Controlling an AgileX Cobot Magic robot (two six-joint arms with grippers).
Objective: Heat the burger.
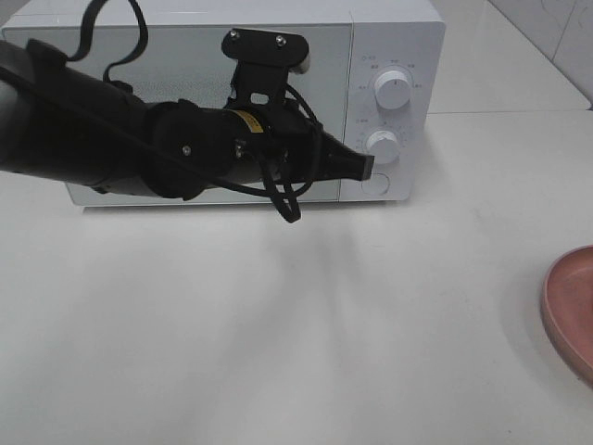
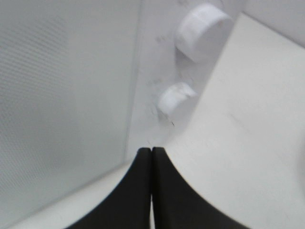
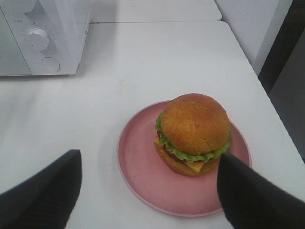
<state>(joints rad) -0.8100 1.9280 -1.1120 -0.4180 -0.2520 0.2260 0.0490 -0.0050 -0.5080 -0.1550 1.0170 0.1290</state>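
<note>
White counter (image 1: 278, 324) fills the scene, with pale wall tiles behind. On it, the burger (image 3: 194, 131) sits upright on a round pink plate (image 3: 138, 157), a little toward the plate's far side, well apart from the microwave (image 1: 389, 37) at the back of the counter. In the high view only the plate's edge shows at the right border, and the burger itself is out of frame there.

Our right gripper (image 3: 147, 191) hovers over the plate with its fingers (image 3: 43, 191) spread wide and grasping nothing; one finger sits just beside the burger's lower bun, the other out over bare counter. Our left gripper (image 1: 363, 168) has its fingers (image 2: 138, 191) pressed together, empty, their tips close to the round door button (image 1: 375, 184) below the two dials (image 1: 384, 144) on the control panel.

We judge the step in hand to be opening the microwave door, which looks closed. To do it well, we should keep the clenched tips centred on the button and below the lower dial, press straight in rather than at a slant, then draw the arm clear of the door's swing. Meanwhile the right arm should hold off the burger.
</note>
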